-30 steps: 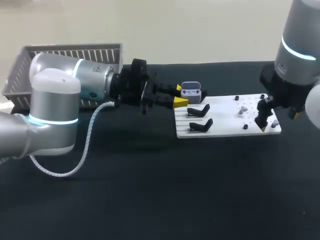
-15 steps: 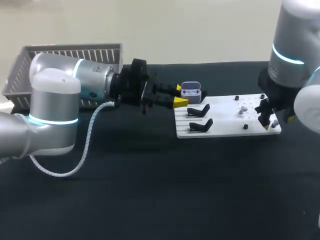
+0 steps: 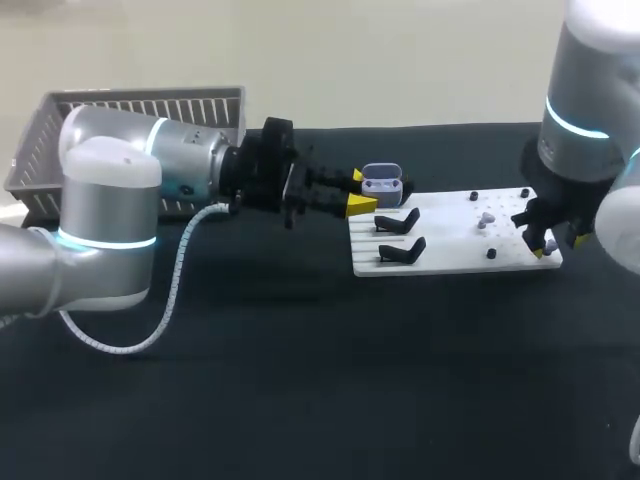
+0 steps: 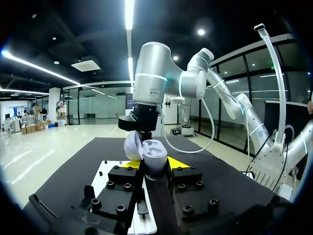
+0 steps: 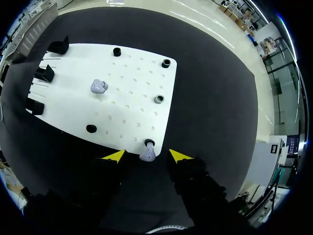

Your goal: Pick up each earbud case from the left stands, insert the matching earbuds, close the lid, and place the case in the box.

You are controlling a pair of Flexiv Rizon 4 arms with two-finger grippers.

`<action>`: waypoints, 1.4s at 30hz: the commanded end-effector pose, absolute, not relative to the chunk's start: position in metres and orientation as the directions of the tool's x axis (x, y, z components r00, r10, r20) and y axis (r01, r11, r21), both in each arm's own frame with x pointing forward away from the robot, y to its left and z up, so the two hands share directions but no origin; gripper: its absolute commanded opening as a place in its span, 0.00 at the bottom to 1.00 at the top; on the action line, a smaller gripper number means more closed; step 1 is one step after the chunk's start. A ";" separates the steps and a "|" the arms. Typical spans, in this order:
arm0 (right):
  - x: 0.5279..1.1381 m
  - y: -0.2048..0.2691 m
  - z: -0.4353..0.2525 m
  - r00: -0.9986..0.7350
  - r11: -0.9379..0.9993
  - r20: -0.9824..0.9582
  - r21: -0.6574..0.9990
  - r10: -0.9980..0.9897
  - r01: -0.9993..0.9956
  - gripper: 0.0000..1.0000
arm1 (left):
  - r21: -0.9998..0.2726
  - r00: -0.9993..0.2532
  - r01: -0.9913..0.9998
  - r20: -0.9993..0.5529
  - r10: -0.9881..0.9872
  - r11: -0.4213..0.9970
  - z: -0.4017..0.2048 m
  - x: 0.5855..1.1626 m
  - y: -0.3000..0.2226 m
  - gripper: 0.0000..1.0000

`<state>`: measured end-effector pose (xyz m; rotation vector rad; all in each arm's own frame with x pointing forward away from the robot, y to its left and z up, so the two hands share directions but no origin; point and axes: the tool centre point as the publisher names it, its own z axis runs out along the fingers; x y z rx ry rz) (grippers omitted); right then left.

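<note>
Left gripper [image 3: 352,194] clamps earbud case [image 3: 381,184] from both sides, lid open, upper middle of frame, just past white board [image 3: 450,245]. Right gripper [image 5: 146,156] has fingers spread, earbud [image 5: 147,154] between tips, untouched, at board's right edge in head view. Second earbud [image 5: 98,86] further ahead on board. Earbud looks tiny, light, smooth, likely slippery: pinch bulb sides gently. Case rigid, hinge probably weak. Box [image 3: 140,108] upper left.

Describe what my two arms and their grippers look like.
The left arm and right arm are smooth silver-grey tubes with rounded joints, each ringed by a glowing pale-blue band. A white coiled cable loops from the left arm. The left gripper and right gripper are black and blocky, each with two fingers tipped in bright yellow.
</note>
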<state>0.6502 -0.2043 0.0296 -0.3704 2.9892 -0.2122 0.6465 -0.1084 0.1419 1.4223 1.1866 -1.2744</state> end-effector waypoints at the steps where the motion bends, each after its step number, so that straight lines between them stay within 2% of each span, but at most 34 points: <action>1: 0.647 -0.208 0.027 -0.960 0.961 -0.132 -0.163 -0.246 -0.223 0.48 | 0.009 0.026 0.985 -0.995 0.098 -0.171 0.141 0.646 -0.108 0.00; 6: 0.650 -0.209 0.025 -0.960 0.961 -0.140 -0.167 -0.243 -0.219 0.42 | 0.009 0.026 0.985 -0.995 0.098 -0.171 0.141 0.646 -0.108 0.00; 15: 0.654 -0.210 0.023 -0.959 0.960 -0.139 -0.168 -0.246 -0.222 0.42 | 0.009 0.026 0.985 -0.995 0.098 -0.171 0.141 0.646 -0.108 0.00; 32: 0.658 -0.207 0.019 -0.957 0.957 -0.136 -0.179 -0.255 -0.229 0.34 | 0.009 0.026 0.985 -0.995 0.098 -0.171 0.141 0.646 -0.108 0.00; 34: 0.658 -0.207 0.019 -0.957 0.956 -0.134 -0.179 -0.256 -0.230 0.31 | 0.009 0.026 0.985 -0.995 0.098 -0.171 0.141 0.646 -0.108 0.00; 37: 0.659 -0.207 0.019 -0.958 0.956 -0.132 -0.181 -0.256 -0.230 0.20 | 0.009 0.026 0.985 -0.995 0.098 -0.171 0.141 0.646 -0.108 0.00; 38: 0.659 -0.207 0.019 -0.958 0.956 -0.131 -0.182 -0.255 -0.230 0.13 | 0.009 0.026 0.985 -0.995 0.098 -0.171 0.141 0.646 -0.108 0.00; 39: 0.659 -0.207 0.019 -0.958 0.956 -0.131 -0.182 -0.255 -0.229 0.02 | 0.009 0.026 0.985 -0.995 0.098 -0.171 0.141 0.646 -0.108 0.00; 42: 0.658 -0.207 0.019 -0.958 0.956 -0.131 -0.185 -0.254 -0.228 0.00 | 0.009 0.026 0.985 -0.995 0.098 -0.171 0.141 0.646 -0.108 0.00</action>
